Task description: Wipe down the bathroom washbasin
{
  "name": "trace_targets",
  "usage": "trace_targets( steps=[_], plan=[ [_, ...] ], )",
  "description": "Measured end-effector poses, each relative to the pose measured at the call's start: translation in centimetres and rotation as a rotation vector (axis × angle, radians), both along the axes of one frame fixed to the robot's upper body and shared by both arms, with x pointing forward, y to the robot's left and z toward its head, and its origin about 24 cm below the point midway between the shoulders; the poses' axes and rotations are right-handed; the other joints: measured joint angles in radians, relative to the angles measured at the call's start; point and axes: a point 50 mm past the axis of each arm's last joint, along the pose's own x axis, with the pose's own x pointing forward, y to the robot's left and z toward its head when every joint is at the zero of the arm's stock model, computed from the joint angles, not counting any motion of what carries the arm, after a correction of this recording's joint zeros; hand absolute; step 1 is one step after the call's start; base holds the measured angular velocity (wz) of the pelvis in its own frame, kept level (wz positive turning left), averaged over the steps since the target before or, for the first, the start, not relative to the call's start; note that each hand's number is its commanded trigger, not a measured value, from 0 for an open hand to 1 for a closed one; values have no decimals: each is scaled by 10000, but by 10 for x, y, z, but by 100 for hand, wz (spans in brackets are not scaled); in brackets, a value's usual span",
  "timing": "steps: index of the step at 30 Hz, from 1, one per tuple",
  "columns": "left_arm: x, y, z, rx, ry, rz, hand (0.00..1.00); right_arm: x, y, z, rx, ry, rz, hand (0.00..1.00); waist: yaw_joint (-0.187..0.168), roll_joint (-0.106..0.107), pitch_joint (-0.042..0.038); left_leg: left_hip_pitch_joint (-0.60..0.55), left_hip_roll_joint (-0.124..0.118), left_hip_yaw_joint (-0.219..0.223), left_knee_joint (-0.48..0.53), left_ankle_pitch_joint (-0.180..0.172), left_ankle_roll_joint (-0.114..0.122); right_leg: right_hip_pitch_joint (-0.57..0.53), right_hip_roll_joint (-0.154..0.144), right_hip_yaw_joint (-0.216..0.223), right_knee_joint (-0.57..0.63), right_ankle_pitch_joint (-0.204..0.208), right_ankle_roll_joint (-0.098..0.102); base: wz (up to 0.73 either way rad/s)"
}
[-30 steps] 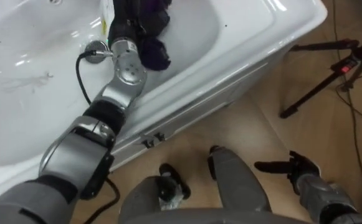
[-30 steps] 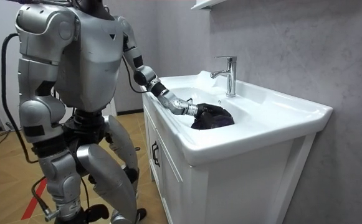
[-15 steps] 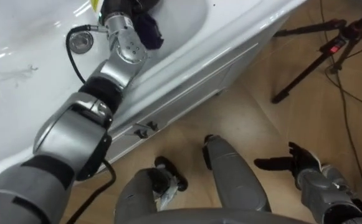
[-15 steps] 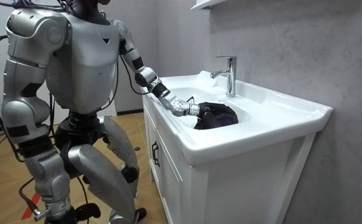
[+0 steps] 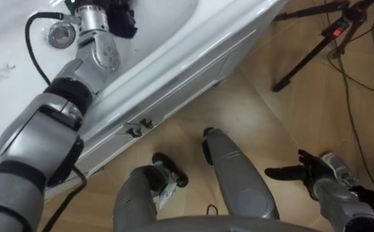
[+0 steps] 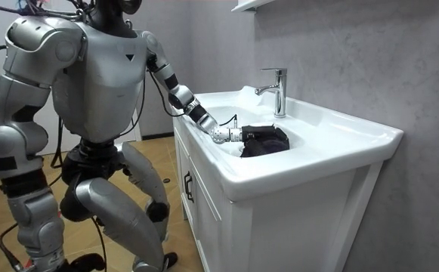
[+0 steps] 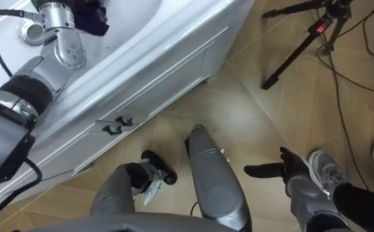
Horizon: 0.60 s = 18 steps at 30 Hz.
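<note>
Wiping is under way: the robot's left hand (image 6: 248, 136) rests on the dark cloth (image 6: 270, 143) down in the white basin (image 5: 164, 22), near the drain (image 5: 61, 33), but I cannot tell whether it grips it. The right hand (image 5: 304, 173) hangs low over the floor (image 5: 257, 109), spread wide, holding nothing. Next, the cloth likely needs pushing around the basin, pressed flat.

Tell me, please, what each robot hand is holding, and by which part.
The left robot hand lies on the dark cloth in the basin; whether it grips the cloth cannot be told. The right robot hand holds nothing.
</note>
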Motion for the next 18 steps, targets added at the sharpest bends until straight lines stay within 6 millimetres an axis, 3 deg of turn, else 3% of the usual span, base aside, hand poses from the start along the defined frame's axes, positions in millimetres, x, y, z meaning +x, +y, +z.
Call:
trace_targets(
  steps=[9, 18],
  plan=[
    [-26, 59, -24, 1653, 1564, 750, 100, -5, -3, 0, 166, -208, -177, 0, 95, 362, -71, 17, 43, -57, -14, 118, -208, 0, 184, 20, 168, -34, -215, -2],
    [-47, 82, -47, 3085, 2954, 895, 100, -10, -5, 0, 280, -585, -778, 0, 518, 533, -193, 107, -6, -605, -117, 320, -510, 343, 165, -501, 139, -150, -522, 12]
  ],
)
